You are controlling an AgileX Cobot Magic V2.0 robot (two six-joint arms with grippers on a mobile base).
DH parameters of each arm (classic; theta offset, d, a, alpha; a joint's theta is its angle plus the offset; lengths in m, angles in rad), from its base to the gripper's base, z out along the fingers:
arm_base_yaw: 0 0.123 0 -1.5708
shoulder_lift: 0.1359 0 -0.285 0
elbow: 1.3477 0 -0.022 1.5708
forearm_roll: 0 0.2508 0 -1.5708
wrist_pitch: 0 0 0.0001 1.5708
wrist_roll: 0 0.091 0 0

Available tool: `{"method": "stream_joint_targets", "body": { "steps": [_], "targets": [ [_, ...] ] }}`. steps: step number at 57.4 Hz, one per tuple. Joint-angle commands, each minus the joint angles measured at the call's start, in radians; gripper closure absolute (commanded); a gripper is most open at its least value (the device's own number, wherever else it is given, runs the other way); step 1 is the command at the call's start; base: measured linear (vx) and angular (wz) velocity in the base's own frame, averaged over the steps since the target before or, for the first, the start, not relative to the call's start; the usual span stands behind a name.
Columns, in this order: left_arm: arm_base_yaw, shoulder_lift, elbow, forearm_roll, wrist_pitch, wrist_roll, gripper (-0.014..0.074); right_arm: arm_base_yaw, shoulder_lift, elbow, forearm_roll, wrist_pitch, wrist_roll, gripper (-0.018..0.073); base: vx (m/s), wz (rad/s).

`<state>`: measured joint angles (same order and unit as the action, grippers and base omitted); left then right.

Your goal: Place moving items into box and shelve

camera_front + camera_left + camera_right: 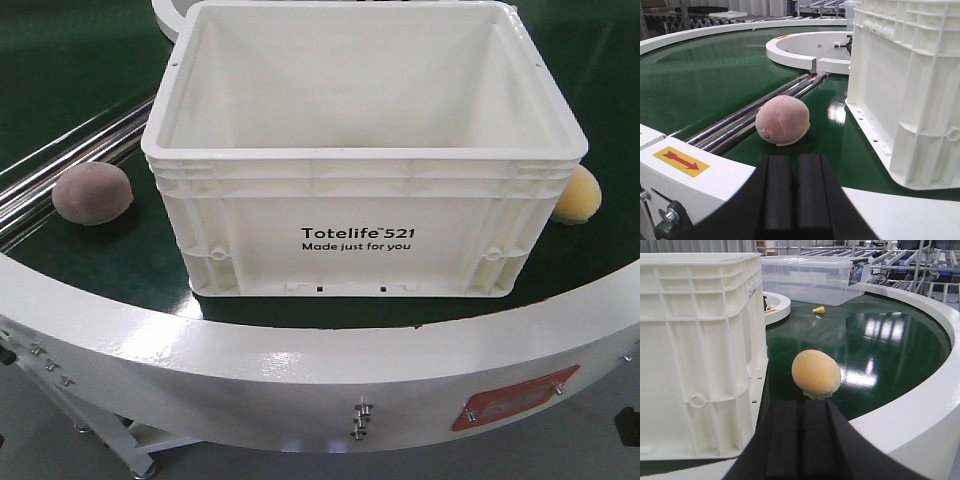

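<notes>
The whole setup sits on a glossy dark green belt (pixel 100 255) that curves round like a carousel, with ceiling lights reflecting off it. The white crate (pixel 360 215) with the "Totelife 521" print stands upright on it, open side up, so I'll use that as the anchor.

Just off the crate's left side lies the brownish-purple fruit (pixel 92 194), on the belt and right against some shiny metal rails (pixel 60 165) that run away from the crate. The yellow-orange fruit (pixel 577 194) is near the crate's right side, also on the belt, partly tucked behind its corner in the front view. Neither one touches the crate.

In front of the crate there's a wide white painted rim (pixel 300 360) with a red plate (pixel 505 408) bolted on. Behind the crate is a white inner ring (pixel 800 50), and farther back a clear plastic bin (pixel 810 277), a small yellow scrap (pixel 819 310) and metal racking (pixel 920 260).

The left gripper (pixel 795 195) hangs over the rim facing the purple fruit, pads pressed together on nothing. The right gripper (pixel 801 440) is the same, closed and holding nothing, facing the yellow one.
</notes>
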<state>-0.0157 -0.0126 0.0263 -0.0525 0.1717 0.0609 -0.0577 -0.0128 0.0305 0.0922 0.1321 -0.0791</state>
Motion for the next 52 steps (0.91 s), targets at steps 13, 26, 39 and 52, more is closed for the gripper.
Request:
{"method": "stream_joint_targets", "body": {
  "steps": [13,26,39,52],
  "targets": [
    [-0.001,-0.014,-0.009,-0.004,-0.103,-0.013,0.0603,-0.001,-0.006,0.005,-0.008,-0.083,-0.007,0.0568,0.0,0.0],
    [-0.001,-0.014,-0.009,-0.004,-0.261,-0.169,0.0603,-0.001,-0.006,0.005,-0.008,-0.083,-0.007,0.0568,0.0,0.0],
    [-0.001,0.005,-0.101,-0.006,-0.228,-0.252,0.0603,-0.001,-0.006,0.005,-0.008,-0.083,-0.007,0.0568,0.0,0.0],
    [-0.001,0.259,-0.376,0.006,-0.055,-0.306,0.0603,-0.001,-0.006,0.005,-0.008,-0.083,-0.007,0.0568,0.0,0.0]
  ]
}}
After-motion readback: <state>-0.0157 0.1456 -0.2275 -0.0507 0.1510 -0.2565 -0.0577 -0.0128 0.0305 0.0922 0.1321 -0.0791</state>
